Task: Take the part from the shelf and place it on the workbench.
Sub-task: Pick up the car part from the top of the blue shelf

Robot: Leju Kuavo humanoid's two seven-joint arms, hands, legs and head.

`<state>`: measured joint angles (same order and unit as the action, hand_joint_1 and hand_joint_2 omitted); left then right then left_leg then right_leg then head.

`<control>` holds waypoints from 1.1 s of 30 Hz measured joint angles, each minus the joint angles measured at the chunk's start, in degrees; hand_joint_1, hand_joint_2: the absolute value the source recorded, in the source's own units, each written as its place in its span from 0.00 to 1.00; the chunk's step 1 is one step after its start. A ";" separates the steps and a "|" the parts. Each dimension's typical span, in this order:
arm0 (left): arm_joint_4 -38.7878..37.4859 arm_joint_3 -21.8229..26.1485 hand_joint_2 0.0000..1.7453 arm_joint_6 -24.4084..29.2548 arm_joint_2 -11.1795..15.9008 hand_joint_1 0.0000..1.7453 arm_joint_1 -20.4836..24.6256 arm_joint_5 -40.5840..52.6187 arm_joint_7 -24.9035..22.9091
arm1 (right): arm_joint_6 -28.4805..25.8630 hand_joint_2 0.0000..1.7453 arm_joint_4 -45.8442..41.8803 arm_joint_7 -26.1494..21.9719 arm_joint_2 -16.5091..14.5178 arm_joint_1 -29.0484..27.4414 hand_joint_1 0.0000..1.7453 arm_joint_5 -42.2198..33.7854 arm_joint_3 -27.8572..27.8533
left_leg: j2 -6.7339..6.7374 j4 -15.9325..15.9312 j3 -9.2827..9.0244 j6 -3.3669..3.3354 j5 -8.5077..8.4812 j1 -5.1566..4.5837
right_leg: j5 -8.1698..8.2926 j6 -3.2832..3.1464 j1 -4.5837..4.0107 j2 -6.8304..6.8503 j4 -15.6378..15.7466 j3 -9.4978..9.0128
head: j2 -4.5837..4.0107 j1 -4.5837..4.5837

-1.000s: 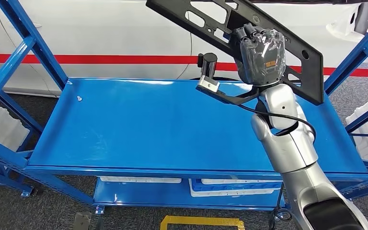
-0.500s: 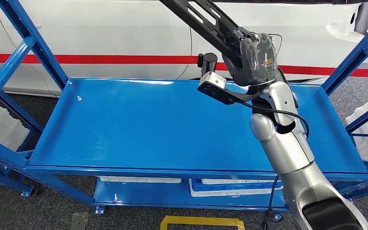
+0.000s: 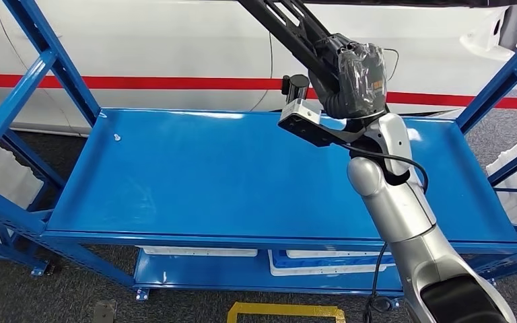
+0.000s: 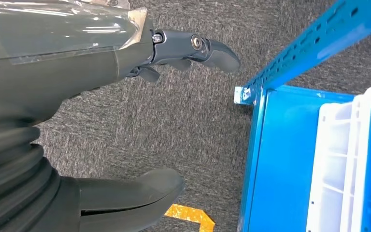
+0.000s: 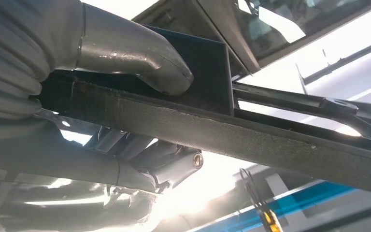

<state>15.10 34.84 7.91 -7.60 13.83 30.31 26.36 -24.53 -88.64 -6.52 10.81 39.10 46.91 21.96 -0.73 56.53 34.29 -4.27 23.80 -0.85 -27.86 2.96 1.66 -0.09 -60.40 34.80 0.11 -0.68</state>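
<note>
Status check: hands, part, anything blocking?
Right hand grips the black part, raised above the blue shelf. Left hand open, hanging over the floor. Nothing in the way.

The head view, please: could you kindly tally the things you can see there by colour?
Black: 1, the long flat black perforated part, held in the right hand.
Blue: 2, the blue metal shelf top and a blue plastic crate below it.
White: 2, white trays below.
Total: 5
</note>
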 joint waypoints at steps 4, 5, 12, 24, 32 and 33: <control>0.00 0.21 1.00 0.02 0.00 0.00 -0.25 -0.10 -0.22 | -0.37 1.00 0.74 -0.18 -0.35 0.13 1.00 0.03 0.18 | 0.04 0.01 0.51 -0.30 -0.40 -0.07 | -5.27 -0.42 -0.13 0.00 -13.41 5.50 | 0.00 -0.02; 0.00 0.25 1.00 0.03 -0.01 0.00 -0.35 -0.15 -0.34 | -0.49 1.00 0.99 -0.26 -0.48 0.13 1.00 0.05 0.22 | 0.02 0.05 0.60 -0.24 -0.50 -0.09 | -4.75 -0.04 -0.18 0.01 -12.79 4.89 | 0.00 -0.02; -0.02 0.61 1.00 0.40 0.33 0.00 -0.74 -0.75 -0.81 | -2.19 1.00 2.81 -1.25 -2.13 1.15 1.00 0.13 1.01 | -0.17 0.96 1.70 1.45 -1.32 -0.23 | 0.75 -0.24 -0.55 -0.34 3.15 -3.72 | 0.00 0.05; -0.11 1.90 1.00 0.57 1.13 0.00 -1.46 -2.02 -1.60 | -3.28 1.00 6.02 -1.74 -5.49 2.59 1.00 0.42 1.91 | 0.44 3.79 -2.19 4.81 4.37 2.23 | 3.76 -1.68 0.12 0.15 2.69 -0.19 | 0.00 0.24; -0.13 2.13 1.00 1.15 1.30 0.00 -1.66 -2.40 -1.26 | -3.40 1.00 7.66 -1.94 -6.59 3.76 1.00 0.06 2.23 | 0.57 0.51 -0.76 1.25 0.98 1.36 | -1.66 -0.67 -0.02 0.17 -6.03 4.40 | 0.00 0.03; -0.14 2.19 1.00 1.22 1.33 0.00 -1.72 -2.48 -1.20 | -3.40 1.00 7.97 -2.00 -6.71 3.83 1.00 0.04 2.28 | 0.60 0.53 -0.03 1.08 0.45 1.25 | -3.62 -0.78 -0.05 0.15 -10.09 5.59 | 0.00 0.00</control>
<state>14.97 37.03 9.13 -6.27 12.11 27.83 25.16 -27.93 -80.67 -8.52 4.10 42.93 46.95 24.24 -0.14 57.07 34.26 -3.19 24.25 0.40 -31.47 2.18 1.60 0.07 -70.50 40.38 0.11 -0.68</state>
